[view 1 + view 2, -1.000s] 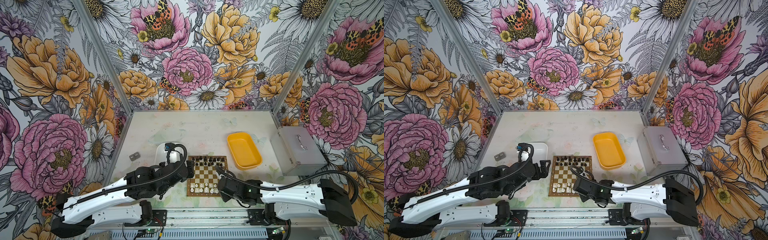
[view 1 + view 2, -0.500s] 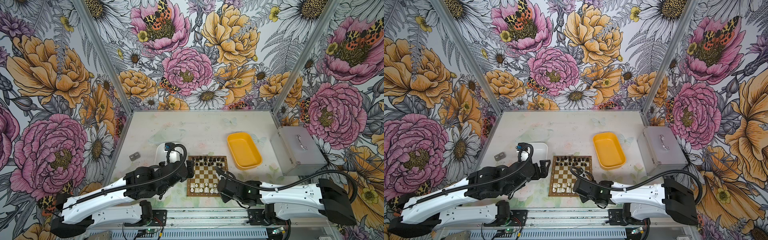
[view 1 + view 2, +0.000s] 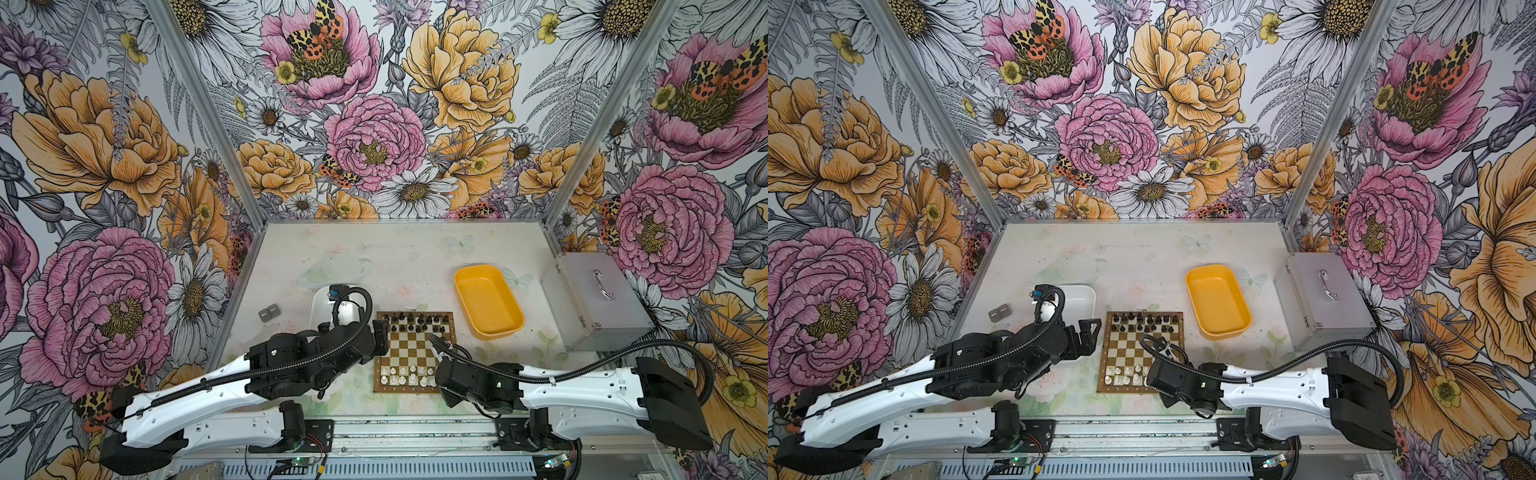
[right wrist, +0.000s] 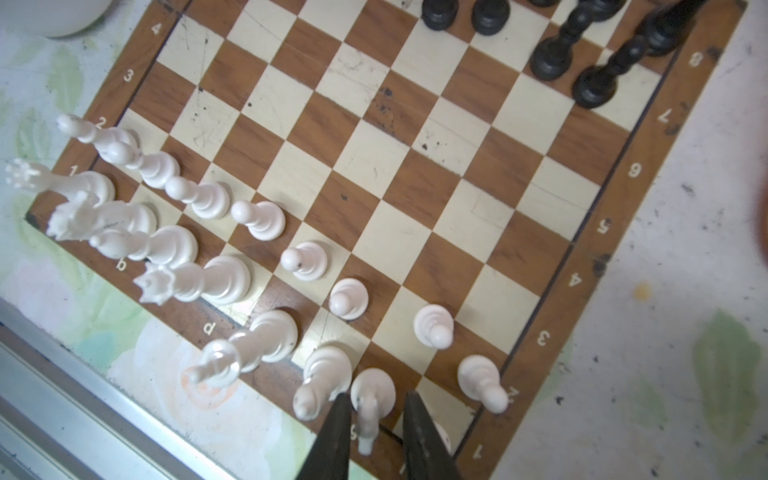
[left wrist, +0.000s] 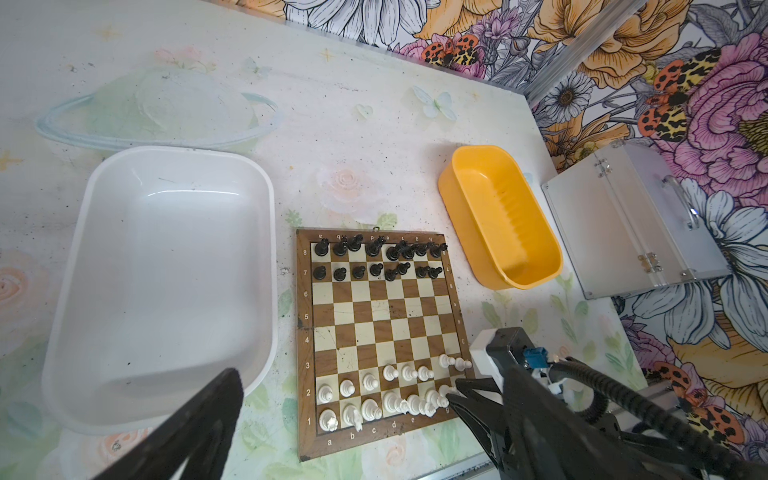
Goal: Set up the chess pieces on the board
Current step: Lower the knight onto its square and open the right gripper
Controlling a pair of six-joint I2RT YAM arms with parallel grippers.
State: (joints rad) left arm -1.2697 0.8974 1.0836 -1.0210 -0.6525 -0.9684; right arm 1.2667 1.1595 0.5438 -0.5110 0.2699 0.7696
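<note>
Placement step at the near right corner of the chessboard (image 3: 411, 353). Right gripper (image 4: 376, 397) hangs low over the nearest row, jaws slightly parted and straddling an upright white piece (image 4: 372, 384). One finger looks to touch it and a sliver of gap shows at the other, so nothing is clamped. Piece type unclear from this angle; by its square, probably a knight.

Judgement: to finish cleanly, widen both jaws evenly, then lift straight up. Neighbouring white chessmen (image 5: 370, 380) stand just beside the fingers and would tip on any sideways drift. Corner square behind one finger is partly hidden.

White chessmen fill the near two rows. Pawn row is ragged: the two rightmost pawns sit forward of the line and likely want nudging back. Middle rows bare. Black chessmen (image 5: 376, 269) occupy the far two rows, spread across the full width.

Left gripper (image 3: 1090, 336) hovers just left of the board's far left corner, jaws spread wide, carrying nothing. White tray (image 5: 166, 270) at far left and yellow tray (image 3: 486, 303) at far right both hold nothing. Metal case (image 3: 594, 303), shut, sits rightmost.
</note>
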